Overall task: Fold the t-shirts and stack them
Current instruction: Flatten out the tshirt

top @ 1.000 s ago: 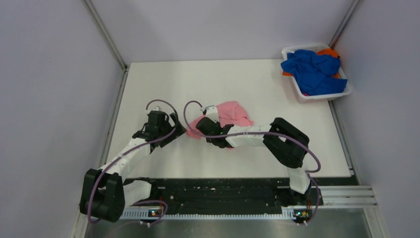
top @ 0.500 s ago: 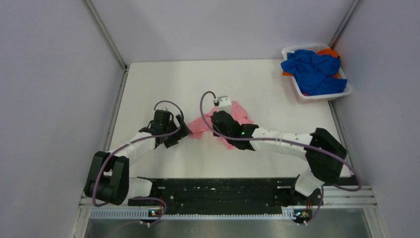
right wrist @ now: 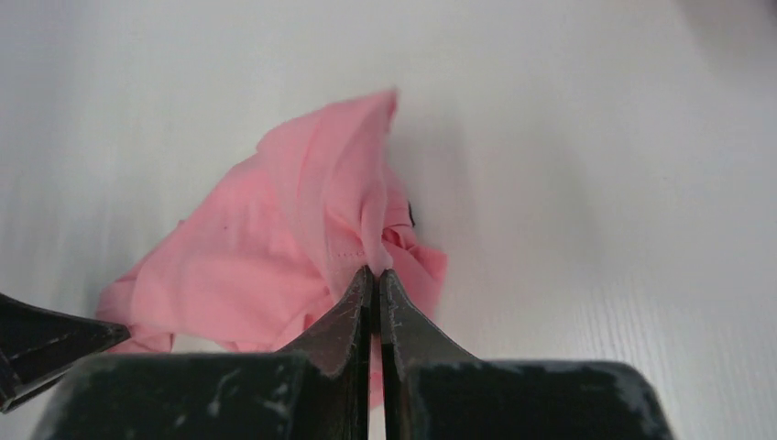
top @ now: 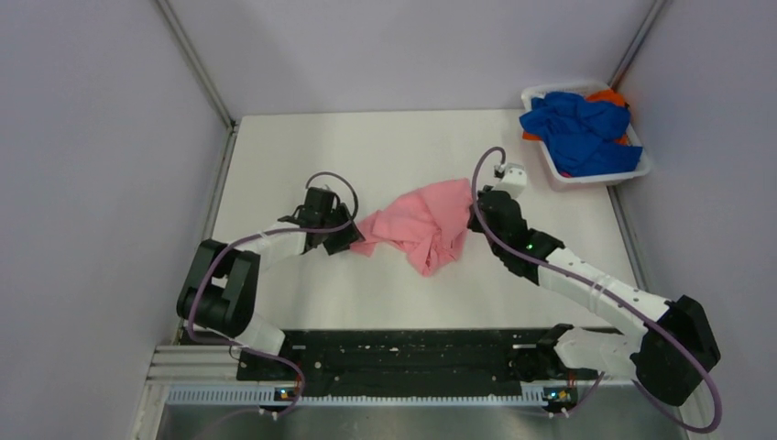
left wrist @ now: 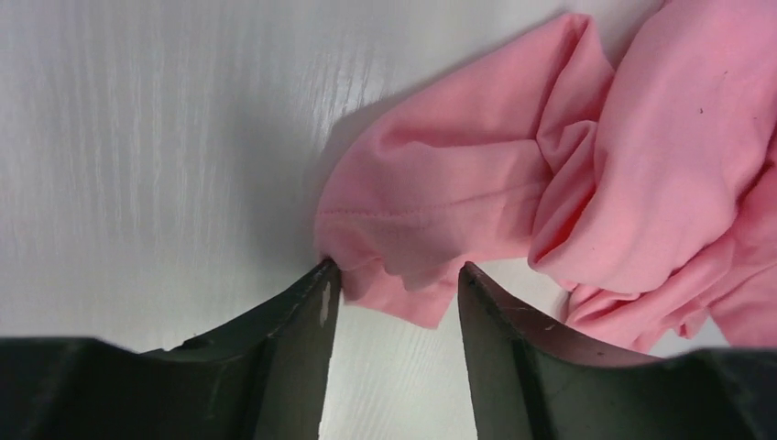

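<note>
Noted the left claw (left wrist: 394,273) low on the worktop (top: 385,147), jaws apart, straddling the hemmed left corner of the pink t-shirt (top: 423,220), with one finger touching the hem. Found the pink t-shirt crumpled at the worktop's middle, with the right claw (right wrist: 376,275) pressed together on a fold at its right edge. Logged the blue t-shirt (top: 577,128) heaped over the orange t-shirt (top: 608,94) in the white basket (top: 646,168) at the far right corner.

L gripper (left wrist: 398,269) jaws apart; R gripper (right wrist: 374,272) pinched shut, prob. gripping.
</note>
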